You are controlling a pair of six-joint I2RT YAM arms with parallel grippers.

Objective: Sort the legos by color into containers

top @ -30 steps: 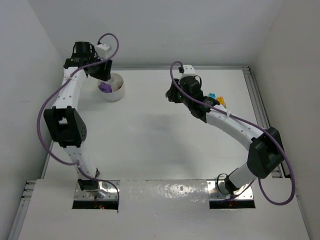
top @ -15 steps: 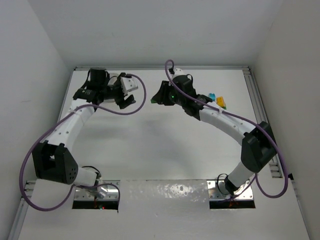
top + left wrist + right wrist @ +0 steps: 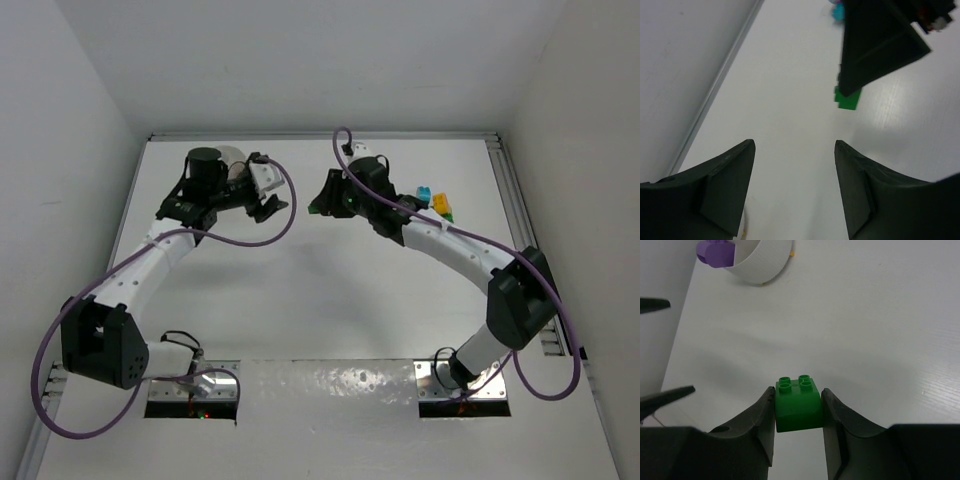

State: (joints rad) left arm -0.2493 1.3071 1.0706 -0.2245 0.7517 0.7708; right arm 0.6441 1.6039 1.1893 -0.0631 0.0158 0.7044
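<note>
- Transport of one green brick (image 3: 799, 409) is the step in hand. The right gripper (image 3: 797, 391) pinches it by two opposite sides, studs up, clear of the table (image 3: 300, 290).
- Left gripper (image 3: 794, 147) stands wide with nothing between its fingers. It faces the brick from close by, the two grippers near each other at the far middle of the table.
- White bowl (image 3: 760, 262) sits at the far left, partly hidden behind the left arm in the top view. A purple brick (image 3: 715, 252) shows at its rim. Its dividers cannot be made out from here.
- Teal and yellow bricks (image 3: 432, 198) lie in a small cluster on the far right, unsorted, so the sorting looks well short of done.
- Next, as I judge it, the green brick must travel left to the bowl, over a section apart from the purple one, then be lowered and let go. The open left gripper may instead be placed to receive it, which calls for careful alignment of its fingers on the brick's free sides.
</note>
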